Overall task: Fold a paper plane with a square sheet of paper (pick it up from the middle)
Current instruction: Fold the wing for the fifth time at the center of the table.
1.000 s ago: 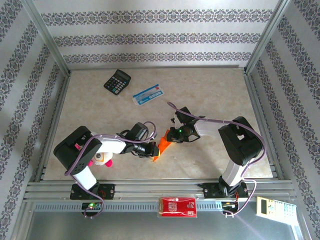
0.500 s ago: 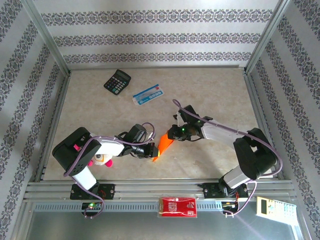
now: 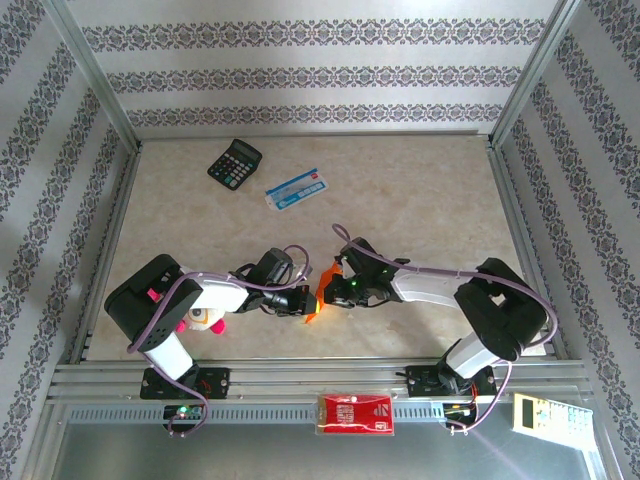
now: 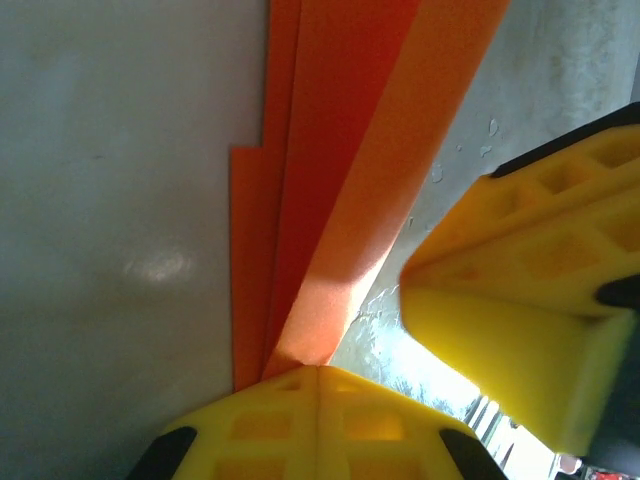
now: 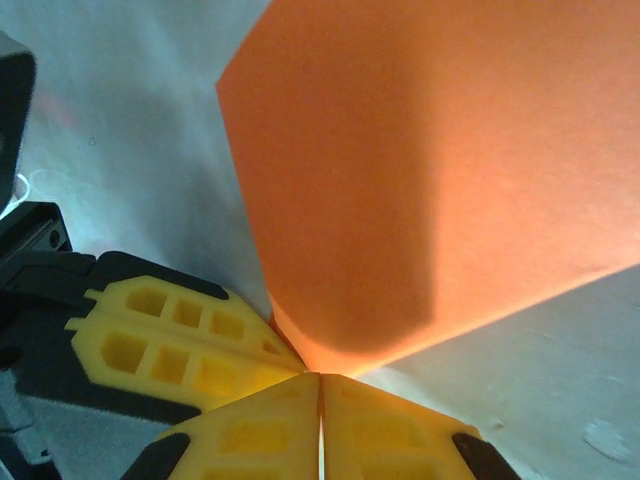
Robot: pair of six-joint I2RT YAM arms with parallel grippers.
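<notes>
Orange paper (image 4: 340, 150) edges clamped by left gripper (image 4: 318, 370) and right gripper (image 5: 320, 378); bare tabletop (image 3: 430, 190) rightward.

2 wrist views crop the orange paper (image 4: 340, 150) at top.

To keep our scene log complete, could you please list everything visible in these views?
folded paper: one, bright orange, near middle of the table, between the grippers
calculator: one, black, far left of the table
flat packet: one, blue and white, right of the calculator
red packet: one, red with white print, on the near rail
keypad device: one, pale, near right corner
round object: one, white and pink, beside the left arm
table: one, beige marbled
left gripper: one, yellow fingers, shut on the folded paper
right gripper: one, yellow fingers, shut on the folded paper
</notes>
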